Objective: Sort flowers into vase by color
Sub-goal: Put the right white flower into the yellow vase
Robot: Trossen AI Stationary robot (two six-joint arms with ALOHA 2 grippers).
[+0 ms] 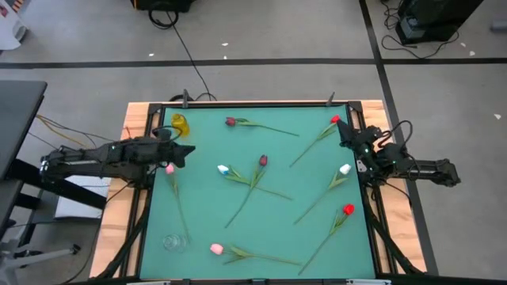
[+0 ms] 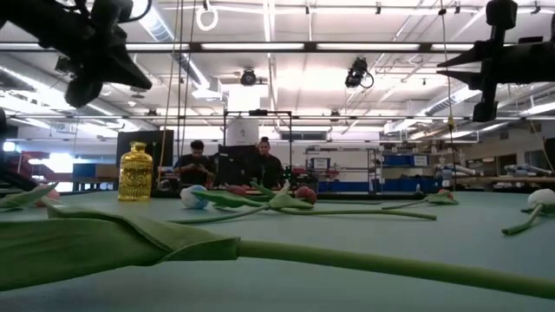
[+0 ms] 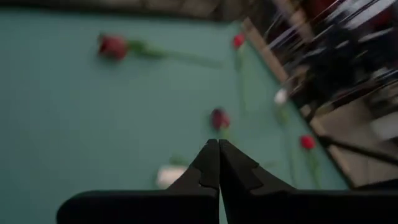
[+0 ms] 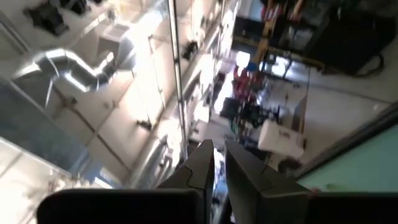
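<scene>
Several artificial tulips lie flat on the green table: a maroon one [image 1: 230, 122] and a red one [image 1: 335, 120] far, a white [image 1: 224, 169] and a maroon [image 1: 263, 161] mid-table, another white [image 1: 344, 169] and red [image 1: 348, 210] toward the right, and a pink one [image 1: 215, 248] near. A second pink tulip [image 1: 169, 169] lies just under my left gripper [image 1: 188, 150], its stem running toward a clear glass vase [image 1: 176, 241]. A gold vase [image 1: 181, 123] stands far left. My left gripper [image 3: 219, 152] is shut and holds nothing, raised over the table. My right gripper [image 1: 346, 131] is slightly open at the table's far right edge and points upward.
The table has a raised dark frame [image 1: 253, 104] and wooden side strips [image 1: 117, 229]. Cables run across the floor beyond the far edge. In the low view, people sit at desks [image 2: 230, 169] far behind the table.
</scene>
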